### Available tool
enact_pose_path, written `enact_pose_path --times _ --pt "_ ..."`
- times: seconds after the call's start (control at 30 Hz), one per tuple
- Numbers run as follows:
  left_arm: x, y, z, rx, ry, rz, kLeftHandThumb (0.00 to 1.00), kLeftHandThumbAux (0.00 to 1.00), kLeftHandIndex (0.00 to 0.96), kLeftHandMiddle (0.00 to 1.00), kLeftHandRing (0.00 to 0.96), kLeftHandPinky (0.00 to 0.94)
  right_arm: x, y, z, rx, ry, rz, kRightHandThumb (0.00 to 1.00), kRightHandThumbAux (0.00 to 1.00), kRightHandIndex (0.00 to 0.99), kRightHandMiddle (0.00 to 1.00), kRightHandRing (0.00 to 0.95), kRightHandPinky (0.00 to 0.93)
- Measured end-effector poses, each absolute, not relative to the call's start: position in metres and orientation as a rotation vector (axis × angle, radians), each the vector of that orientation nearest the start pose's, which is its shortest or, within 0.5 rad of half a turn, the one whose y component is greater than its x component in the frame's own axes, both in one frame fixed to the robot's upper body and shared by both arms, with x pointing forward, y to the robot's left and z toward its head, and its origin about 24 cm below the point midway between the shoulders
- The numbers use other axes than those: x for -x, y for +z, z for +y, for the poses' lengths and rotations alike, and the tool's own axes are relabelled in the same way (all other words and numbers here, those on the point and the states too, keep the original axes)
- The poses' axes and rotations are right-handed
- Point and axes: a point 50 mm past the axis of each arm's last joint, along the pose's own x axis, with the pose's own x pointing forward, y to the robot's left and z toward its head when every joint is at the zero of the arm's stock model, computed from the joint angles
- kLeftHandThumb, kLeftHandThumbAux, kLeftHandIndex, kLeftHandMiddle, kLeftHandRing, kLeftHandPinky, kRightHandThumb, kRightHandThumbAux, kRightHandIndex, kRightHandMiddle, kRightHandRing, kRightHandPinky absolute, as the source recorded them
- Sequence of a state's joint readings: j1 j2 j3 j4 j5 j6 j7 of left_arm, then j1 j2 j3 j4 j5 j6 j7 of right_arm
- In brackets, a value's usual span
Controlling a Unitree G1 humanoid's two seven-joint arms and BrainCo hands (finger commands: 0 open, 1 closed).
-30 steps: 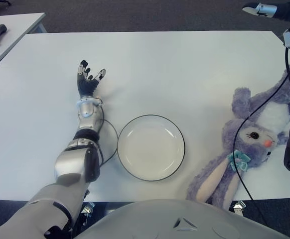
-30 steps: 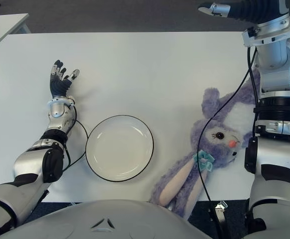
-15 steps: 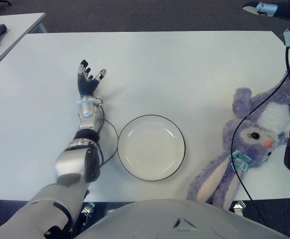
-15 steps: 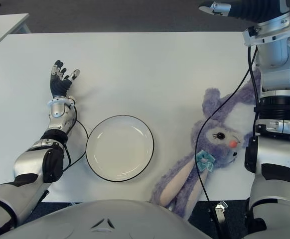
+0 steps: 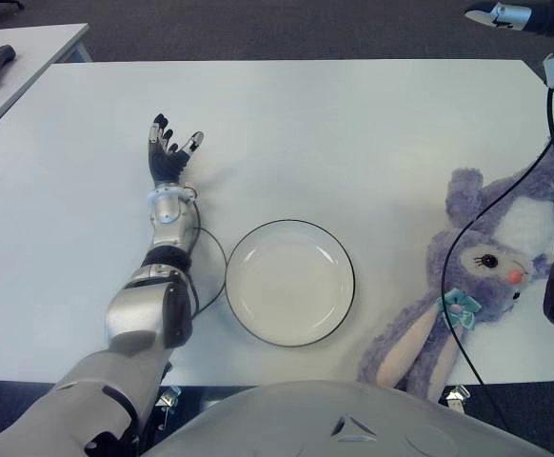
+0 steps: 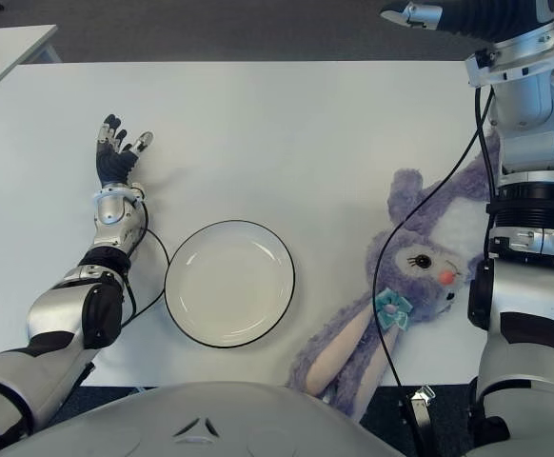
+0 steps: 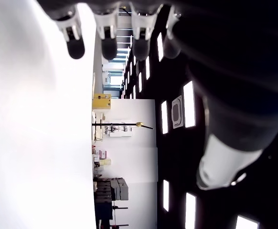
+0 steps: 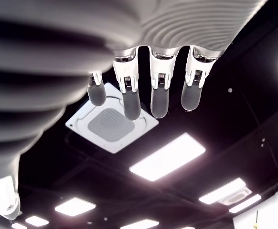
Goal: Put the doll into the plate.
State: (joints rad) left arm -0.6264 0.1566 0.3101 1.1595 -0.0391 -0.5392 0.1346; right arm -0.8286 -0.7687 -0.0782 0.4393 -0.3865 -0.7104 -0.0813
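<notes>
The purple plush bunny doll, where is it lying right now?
The purple plush bunny doll lies on the white table at the robot's right, just right of the empty black-rimmed white plate, beside the right arm.

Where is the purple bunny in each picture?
Left eye view: doll at the right edge, right of the plate.
Right eye view: doll right of centre, beside the robot's right arm.
Left wrist view: not there.
Right wrist view: not there.
Shared landmark: the plate.

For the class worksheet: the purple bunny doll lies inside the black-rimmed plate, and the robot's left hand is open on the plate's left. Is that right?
Not quite. The doll lies on the table, apart from the plate, on its right; the right eye view shows the plate holds nothing. The left hand is open, on the plate's left.
</notes>
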Motion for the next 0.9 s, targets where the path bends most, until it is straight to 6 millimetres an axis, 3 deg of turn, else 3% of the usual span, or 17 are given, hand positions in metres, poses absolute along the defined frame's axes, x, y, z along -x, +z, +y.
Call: enact_pose_path --times 0.9 --pt "-0.3363 0.0225 0.2150 0.035 0.334 -0.013 0.045 0.810 0.052 0.014 0.000 0.025 -0.3151 0.3035 -0.2384 1.079 -0.085 -1.077 0.079 0.572 0.069 0.139 0.111 0.109"
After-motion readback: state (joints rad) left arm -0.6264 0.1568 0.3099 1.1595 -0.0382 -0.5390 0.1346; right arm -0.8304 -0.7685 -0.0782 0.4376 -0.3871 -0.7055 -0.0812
